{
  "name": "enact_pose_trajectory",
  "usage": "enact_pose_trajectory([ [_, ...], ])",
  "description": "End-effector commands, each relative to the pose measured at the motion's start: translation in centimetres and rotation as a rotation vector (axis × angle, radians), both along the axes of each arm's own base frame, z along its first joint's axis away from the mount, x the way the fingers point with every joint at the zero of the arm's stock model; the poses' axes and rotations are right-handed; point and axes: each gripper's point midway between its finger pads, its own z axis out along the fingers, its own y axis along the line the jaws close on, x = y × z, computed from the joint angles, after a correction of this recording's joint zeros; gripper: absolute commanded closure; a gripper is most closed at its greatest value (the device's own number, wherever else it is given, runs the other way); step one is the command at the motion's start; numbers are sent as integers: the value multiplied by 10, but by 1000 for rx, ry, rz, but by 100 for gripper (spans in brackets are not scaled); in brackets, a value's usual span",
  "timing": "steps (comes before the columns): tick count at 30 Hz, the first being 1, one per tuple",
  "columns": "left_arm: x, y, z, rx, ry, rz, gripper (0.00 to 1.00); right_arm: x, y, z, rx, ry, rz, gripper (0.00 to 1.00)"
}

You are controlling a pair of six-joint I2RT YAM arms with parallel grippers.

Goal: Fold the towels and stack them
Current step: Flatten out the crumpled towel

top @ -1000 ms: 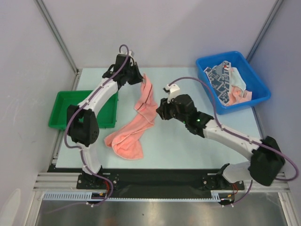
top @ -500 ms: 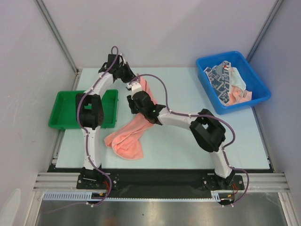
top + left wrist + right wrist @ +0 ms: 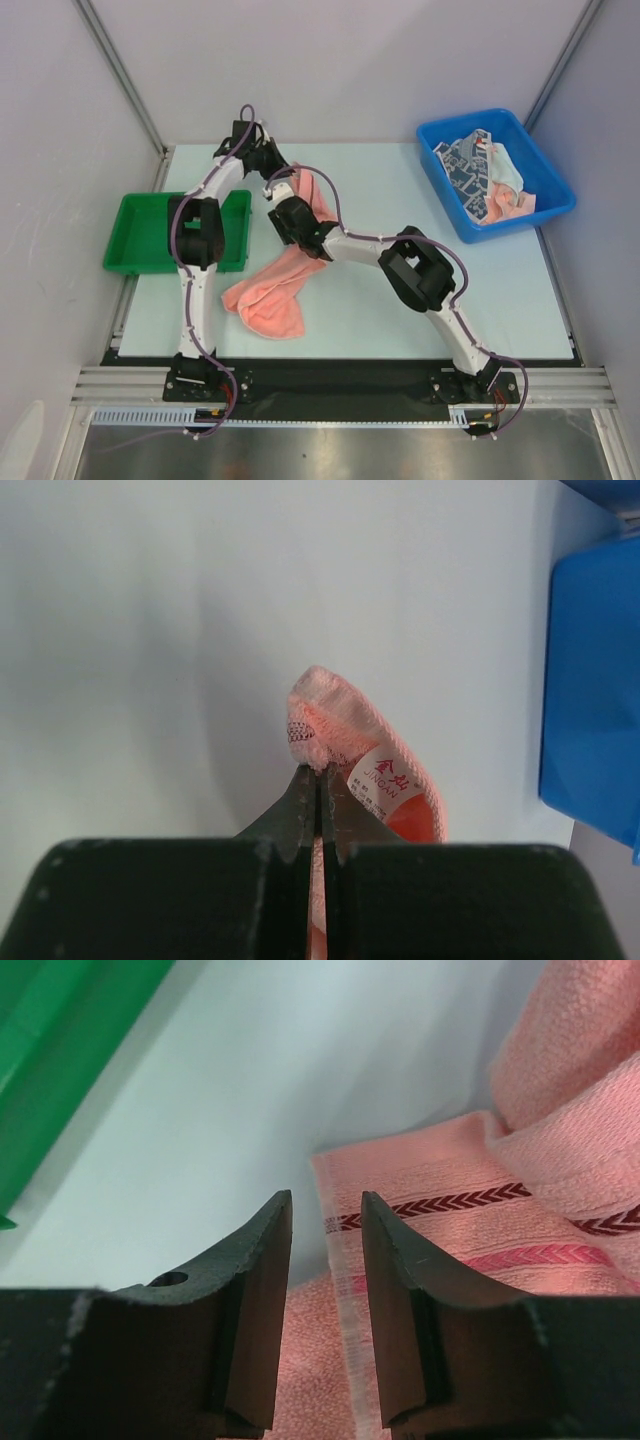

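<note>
Right of the green tray [image 3: 118, 255], we are clamping our left gripper [image 3: 320, 780] shut on the tagged corner of the pink towel [image 3: 272, 292], which is stretching diagonally toward the tray's near end. Our right gripper [image 3: 327, 1228], arm bent leftward, is hovering part-open and empty over the hem; bare table [image 3: 375, 175] is lying farther right.

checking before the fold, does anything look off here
The pink towel is loosely bunched, not flat: the left gripper pinches one corner, the rest lies crumpled. Towels in the bin are heaped unfolded.
</note>
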Motion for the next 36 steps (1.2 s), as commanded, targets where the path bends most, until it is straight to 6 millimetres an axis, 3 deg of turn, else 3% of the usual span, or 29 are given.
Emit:
enact_pose_trajectory([
  [1,13,-2,24,-9,-85,-17,100,12,0,1,-15,-25,-15,60],
  [5,13,0,21,2,-83,-12,100,12,-2,-14,-4,25,2,60],
  [9,13,1,16,10,-78,-4,100,14,3,-16,5,49,26,57],
  [17,10,2,17,12,-78,2,100,2,0,-45,-37,147,48,59],
  [21,5,5,15,30,-73,8,100,6,-5,-51,-63,146,27,82],
  [24,2,10,20,46,-79,21,100,10,-9,-39,-75,108,14,99],
  [28,-3,15,47,78,-122,30,100,14,-30,20,-29,16,-27,100],
  [29,-5,18,54,91,-131,36,100,11,-44,50,1,-13,-44,100],
  [30,-8,22,76,104,-171,50,100,10,-53,66,19,-26,-60,100],
  [31,-12,24,86,122,-189,48,100,5,-61,77,36,-23,-67,100],
  [32,-16,25,95,137,-206,51,100,-4,-69,127,118,-64,-54,100],
  [33,-22,27,103,156,-221,55,100,-12,-85,121,127,-33,-72,100],
  [34,-32,25,131,171,-277,43,100,-19,-94,136,156,-41,-74,100],
  [35,-40,25,145,185,-303,44,100,-26,-103,148,176,-47,-78,100],
  [36,-47,29,150,214,-311,59,99,-39,-121,172,208,-72,-91,100],
])
